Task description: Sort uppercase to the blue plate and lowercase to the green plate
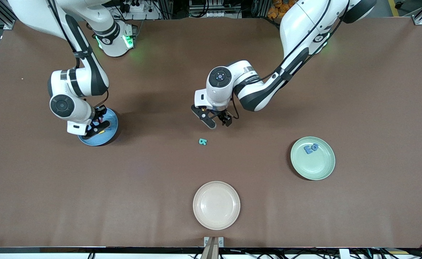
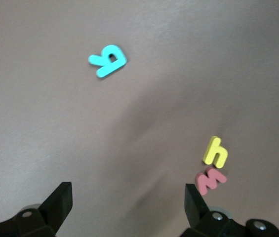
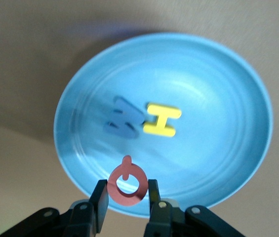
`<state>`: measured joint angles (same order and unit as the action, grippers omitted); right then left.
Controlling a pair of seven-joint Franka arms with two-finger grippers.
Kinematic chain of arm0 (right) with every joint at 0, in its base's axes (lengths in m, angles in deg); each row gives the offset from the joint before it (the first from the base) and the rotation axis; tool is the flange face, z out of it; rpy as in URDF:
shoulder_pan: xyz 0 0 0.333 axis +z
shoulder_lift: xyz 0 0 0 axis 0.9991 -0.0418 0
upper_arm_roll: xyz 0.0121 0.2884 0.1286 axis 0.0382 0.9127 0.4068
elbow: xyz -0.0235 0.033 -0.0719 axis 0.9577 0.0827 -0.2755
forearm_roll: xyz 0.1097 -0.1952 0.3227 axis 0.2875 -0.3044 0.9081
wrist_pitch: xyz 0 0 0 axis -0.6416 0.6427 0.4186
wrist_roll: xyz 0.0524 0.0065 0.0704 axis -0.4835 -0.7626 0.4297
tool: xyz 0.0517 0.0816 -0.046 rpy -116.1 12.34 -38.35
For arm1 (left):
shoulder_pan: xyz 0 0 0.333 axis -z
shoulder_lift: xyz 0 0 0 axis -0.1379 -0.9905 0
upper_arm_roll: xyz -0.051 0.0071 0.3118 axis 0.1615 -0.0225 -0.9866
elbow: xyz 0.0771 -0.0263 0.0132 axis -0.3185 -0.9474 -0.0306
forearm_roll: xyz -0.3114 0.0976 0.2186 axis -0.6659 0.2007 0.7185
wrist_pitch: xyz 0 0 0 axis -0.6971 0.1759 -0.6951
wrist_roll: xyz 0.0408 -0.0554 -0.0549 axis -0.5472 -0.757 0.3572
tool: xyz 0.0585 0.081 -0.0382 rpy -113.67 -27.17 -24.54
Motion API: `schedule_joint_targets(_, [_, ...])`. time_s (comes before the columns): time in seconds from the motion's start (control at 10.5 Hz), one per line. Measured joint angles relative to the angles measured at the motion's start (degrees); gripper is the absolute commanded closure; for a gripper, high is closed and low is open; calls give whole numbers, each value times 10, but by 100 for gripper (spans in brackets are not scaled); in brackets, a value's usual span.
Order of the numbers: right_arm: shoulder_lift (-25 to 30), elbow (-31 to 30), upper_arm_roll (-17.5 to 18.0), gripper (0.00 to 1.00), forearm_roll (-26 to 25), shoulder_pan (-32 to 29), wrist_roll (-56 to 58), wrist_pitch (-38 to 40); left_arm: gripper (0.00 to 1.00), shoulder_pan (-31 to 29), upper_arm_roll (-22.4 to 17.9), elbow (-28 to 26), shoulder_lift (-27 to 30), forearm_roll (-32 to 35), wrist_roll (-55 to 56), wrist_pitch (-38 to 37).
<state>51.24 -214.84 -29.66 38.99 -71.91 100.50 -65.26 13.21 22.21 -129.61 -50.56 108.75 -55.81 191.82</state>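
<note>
My right gripper [image 1: 97, 127] hangs over the blue plate [image 1: 112, 120], shut on the red Q [image 3: 128, 183]. The Q lies flat between both pads over the plate's rim [image 3: 218, 98]. In the plate lie a blue W [image 3: 124, 123] and a yellow H [image 3: 162, 120]. My left gripper [image 1: 218, 122] is open and empty above the table's middle. A teal B-like letter [image 1: 203, 141] lies just nearer the camera than it. The left wrist view shows that teal letter [image 2: 108, 60], a yellow lowercase h [image 2: 216, 151] and a red lowercase m [image 2: 211, 179] on the table. The green plate [image 1: 317, 169] holds two blue lowercase letters [image 1: 311, 148].
A cream plate [image 1: 216, 205] sits near the table's front edge, nearer the camera than the teal letter. The green plate is toward the left arm's end of the table, the blue plate toward the right arm's end.
</note>
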Motion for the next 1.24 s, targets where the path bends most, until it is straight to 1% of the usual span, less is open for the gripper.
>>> schedule_joint_targets(0.19, [0, -4, 1, 4, 18, 1, 0, 18, 0, 18, 0, 0, -1, 8, -1, 3])
schedule_joint_targets(0.48, [0, -4, 2, 4, 33, 3, 0, 16, 10, 44, -2, 0, -5, 18, -1, 3])
schedule_joint_targets(0.57, [0, -3, 2, 5, 51, 5, 0, 11, 12, 48, -2, 0, -8, 18, -1, 3])
schedule_joint_targets(0.67, [0, -1, 3, 5, 80, 7, 0, 2, 16, 51, -2, 1, -11, 18, -1, 3])
schedule_joint_targets(0.76, [0, 5, 4, 5, 101, 10, -5, -11, 18, 52, -3, 3, -15, 18, -1, 4])
schedule_joint_targets(0.95, [0, 23, 9, 5, 114, 20, -42, -30, 22, 57, -4, 10, -25, 19, -1, 5])
schedule_joint_targets(1.14, [0, 39, 27, 5, 116, 23, -97, -51, 25, 75, -13, 24, -38, 25, -1, 6])
schedule_joint_targets(1.24, [0, 45, 39, 5, 117, 23, -125, -59, 28, 83, -18, 32, -45, 26, -1, 8])
